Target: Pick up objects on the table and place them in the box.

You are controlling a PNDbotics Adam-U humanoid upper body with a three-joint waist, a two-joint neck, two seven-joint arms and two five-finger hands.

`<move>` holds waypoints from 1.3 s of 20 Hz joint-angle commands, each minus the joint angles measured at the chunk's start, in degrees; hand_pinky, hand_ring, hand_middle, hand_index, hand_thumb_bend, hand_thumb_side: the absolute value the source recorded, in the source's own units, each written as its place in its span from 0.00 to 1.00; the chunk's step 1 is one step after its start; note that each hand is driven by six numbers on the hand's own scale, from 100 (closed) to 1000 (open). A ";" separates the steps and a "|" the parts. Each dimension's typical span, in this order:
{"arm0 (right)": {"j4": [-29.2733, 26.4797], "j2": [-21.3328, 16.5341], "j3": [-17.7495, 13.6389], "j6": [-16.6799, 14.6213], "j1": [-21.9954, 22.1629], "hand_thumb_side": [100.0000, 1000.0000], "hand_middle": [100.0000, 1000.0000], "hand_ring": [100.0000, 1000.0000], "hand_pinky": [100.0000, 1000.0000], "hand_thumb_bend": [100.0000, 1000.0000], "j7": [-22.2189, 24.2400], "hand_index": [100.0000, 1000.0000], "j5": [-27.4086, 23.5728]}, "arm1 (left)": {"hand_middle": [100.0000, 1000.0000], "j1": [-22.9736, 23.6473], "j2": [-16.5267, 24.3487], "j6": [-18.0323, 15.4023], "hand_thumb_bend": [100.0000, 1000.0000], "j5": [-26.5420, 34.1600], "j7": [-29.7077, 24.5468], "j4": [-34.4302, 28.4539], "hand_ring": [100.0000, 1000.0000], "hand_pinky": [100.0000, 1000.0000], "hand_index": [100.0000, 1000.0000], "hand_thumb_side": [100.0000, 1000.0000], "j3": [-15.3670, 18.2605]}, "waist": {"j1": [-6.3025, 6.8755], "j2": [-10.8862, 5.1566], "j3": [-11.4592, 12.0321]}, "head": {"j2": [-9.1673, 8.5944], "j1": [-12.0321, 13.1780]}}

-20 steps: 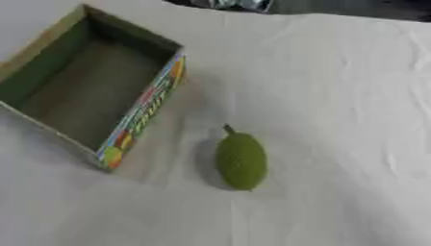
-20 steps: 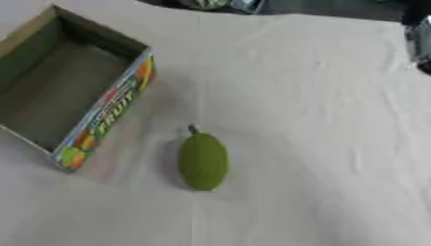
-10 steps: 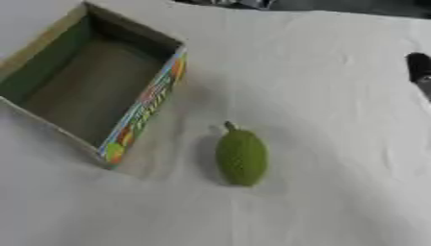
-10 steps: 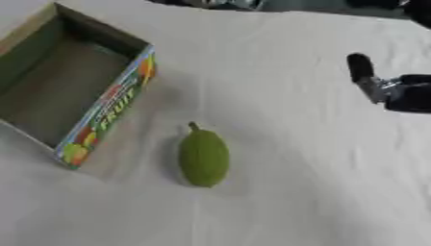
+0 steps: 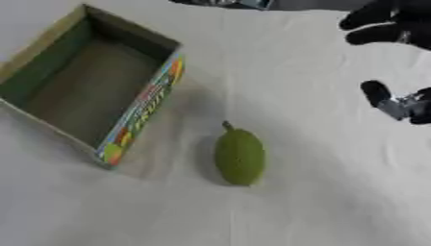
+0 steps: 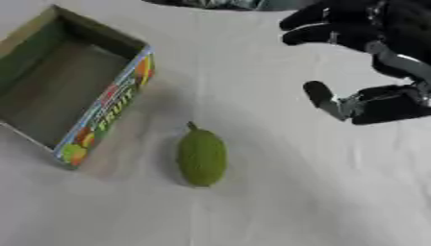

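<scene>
A green oval fruit with a short stem lies on its side on the white-covered counter, stem end pointing away from the robot. It sits nearest the camera, alone on the cloth and touching nothing else. To its left, just beside it but apart, stands an open cardboard box set at an angle, its inside bare and its near long wall printed with coloured fruit pictures and lettering. Farther back and to the right, the robot's black right hand hangs above the counter, well apart from the fruit and up-right of it. Its fingers reach leftward, spread and only slightly bent, and its thumb juts out below them, leaving a wide gap; the hand holds nothing. The fruit lies between the box and the hand, closer to the box. The left hand shows in neither view.
</scene>
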 commanded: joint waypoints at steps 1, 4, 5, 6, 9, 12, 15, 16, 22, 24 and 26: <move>-0.88 -0.38 1.45 0.83 -1.93 0.11 0.86 0.88 0.90 0.00 3.09 0.92 -1.68 | 0.54 0.00 1.24 -0.06 0.00 -0.15 -0.27 -1.14 0.57 0.51 0.69 0.52 0.57 | 0.36 -1.49 0.11 | -0.49 -0.31; -0.88 1.11 3.61 2.17 -3.61 0.11 0.86 0.89 0.92 0.00 6.45 0.94 -2.35 | 0.54 0.12 1.18 -0.05 0.00 -0.12 -0.40 -1.14 0.57 0.51 0.69 0.52 0.54 | 0.41 -1.60 0.25 | -0.50 -0.41; -0.88 1.67 4.48 2.72 -4.17 0.11 0.86 0.90 0.93 0.00 7.87 0.94 -2.70 | 0.54 0.13 1.17 -0.06 0.00 -0.08 -0.44 -1.14 0.57 0.51 0.69 0.52 0.52 | 0.43 -1.63 0.29 | -0.47 -0.44; -0.88 2.19 5.32 3.33 -4.71 0.11 0.86 0.91 0.94 0.00 9.37 0.94 -3.24 | 0.54 0.14 1.16 -0.07 0.00 -0.04 -0.48 -1.14 0.57 0.51 0.69 0.52 0.50 | 0.44 -1.65 0.32 | -0.43 -0.46; -0.88 3.68 7.64 5.91 -6.26 0.11 0.86 0.93 0.98 0.00 14.24 0.95 -6.91 | 0.54 0.23 1.11 -0.06 0.00 0.05 -0.64 -1.14 0.57 0.51 0.69 0.52 0.46 | 0.42 -1.74 0.41 | -0.25 -0.54; -0.88 4.74 8.94 8.61 -7.74 0.11 0.86 0.94 1.00 0.00 18.36 0.96 -10.31 | 0.54 0.32 1.11 -0.03 0.00 0.11 -0.79 -1.14 0.57 0.51 0.69 0.52 0.44 | 0.35 -1.88 0.42 | -0.05 -0.52; -0.88 5.88 9.88 11.30 -8.78 0.11 0.86 0.95 1.00 0.00 21.71 0.98 -11.25 | 0.54 0.42 1.15 0.01 0.00 0.16 -0.89 -1.14 0.57 0.51 0.69 0.52 0.43 | 0.25 -2.05 0.39 | 0.02 -0.41; -0.88 6.30 10.23 12.10 -9.06 0.11 0.86 0.94 1.00 0.00 22.67 0.99 -11.36 | 0.54 0.44 1.15 0.03 0.00 0.18 -0.92 -1.14 0.57 0.51 0.69 0.52 0.41 | 0.24 -2.11 0.39 | 0.03 -0.39; -0.88 9.75 13.26 17.87 -10.91 0.11 0.85 0.93 1.00 0.00 27.54 1.00 -11.03 | 0.54 0.61 1.11 0.08 0.00 0.26 -1.18 -1.14 0.57 0.51 0.69 0.52 0.34 | 0.25 -2.30 0.47 | 0.14 -0.41; -0.88 10.64 13.91 19.16 -11.40 0.11 0.86 0.94 1.00 0.00 28.69 1.00 -10.48 | 0.54 0.68 1.07 0.11 0.00 0.28 -1.27 -1.14 0.57 0.51 0.69 0.52 0.34 | 0.24 -2.29 0.49 | 0.31 -0.40; -0.88 11.32 14.40 19.95 -11.72 0.11 0.87 0.95 1.00 0.00 29.67 1.00 -9.60 | 0.54 0.73 1.04 0.15 0.00 0.28 -1.40 -1.14 0.57 0.51 0.69 0.52 0.31 | 0.20 -2.28 0.49 | 0.45 -0.39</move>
